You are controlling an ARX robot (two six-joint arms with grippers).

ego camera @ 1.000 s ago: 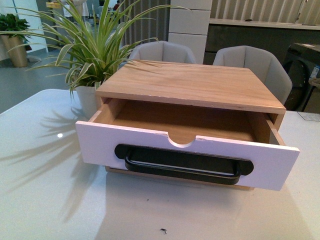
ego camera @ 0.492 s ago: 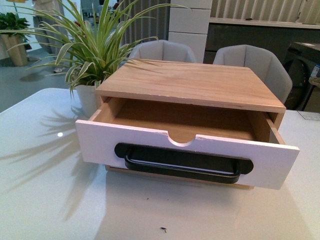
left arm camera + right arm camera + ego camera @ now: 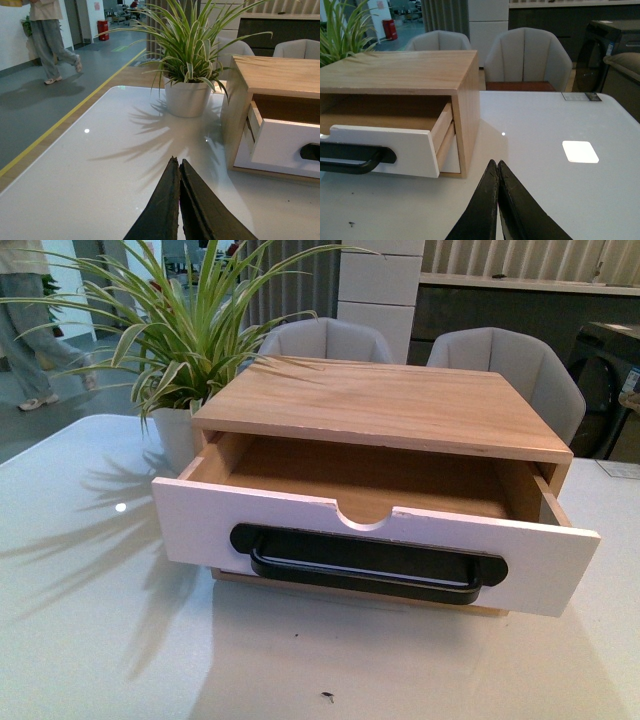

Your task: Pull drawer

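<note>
The white-fronted drawer stands pulled well out of its wooden cabinet, its inside bare. A long black bar handle runs across the front, under a semicircular notch in the top edge. Neither arm shows in the front view. My left gripper is shut with nothing in it, low over the table off the cabinet's left side, apart from the drawer. My right gripper is shut and empty too, off the cabinet's right side, clear of the drawer and of the handle's end.
A potted spider plant stands against the cabinet's far left corner. Two grey chairs sit behind the white table. A small dark speck lies near the front edge. A person walks on the floor beyond the table's left side.
The drawer, cabinet and plant have not moved. A person has walked into the background at the far left.
</note>
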